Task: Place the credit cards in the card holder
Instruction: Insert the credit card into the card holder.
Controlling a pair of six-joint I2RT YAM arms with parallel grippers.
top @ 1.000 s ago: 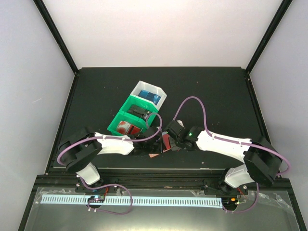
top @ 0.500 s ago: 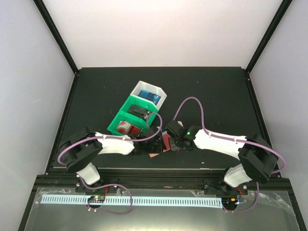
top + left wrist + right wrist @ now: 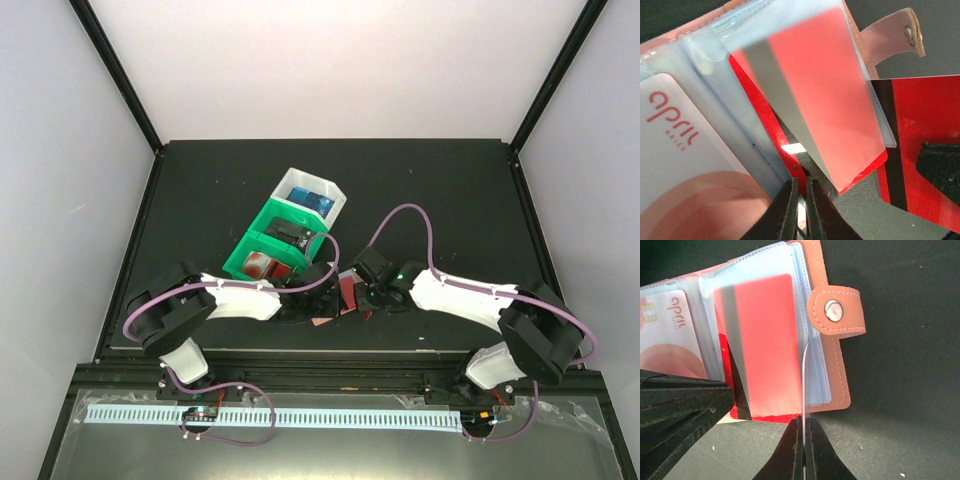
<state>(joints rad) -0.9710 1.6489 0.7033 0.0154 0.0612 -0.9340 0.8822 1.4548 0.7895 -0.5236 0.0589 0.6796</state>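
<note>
Keep the thin plastic card [image 3: 802, 382], clamped edge-on in the right gripper [image 3: 802, 424], parallel to the brown leather card holder [image 3: 838, 369] and its clear sleeve [image 3: 759, 155] (left gripper [image 3: 801, 184] pinches it).

Top camera looks down on the whole table [image 3: 450, 190] from its near edge; both wrist cameras closely face the wallet [image 3: 835, 370].

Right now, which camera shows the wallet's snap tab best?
The right wrist view: the snap tab is whole and sharp, stud facing the camera. The left wrist view shows it tilted, near the top edge. The top view does not show it.
</note>
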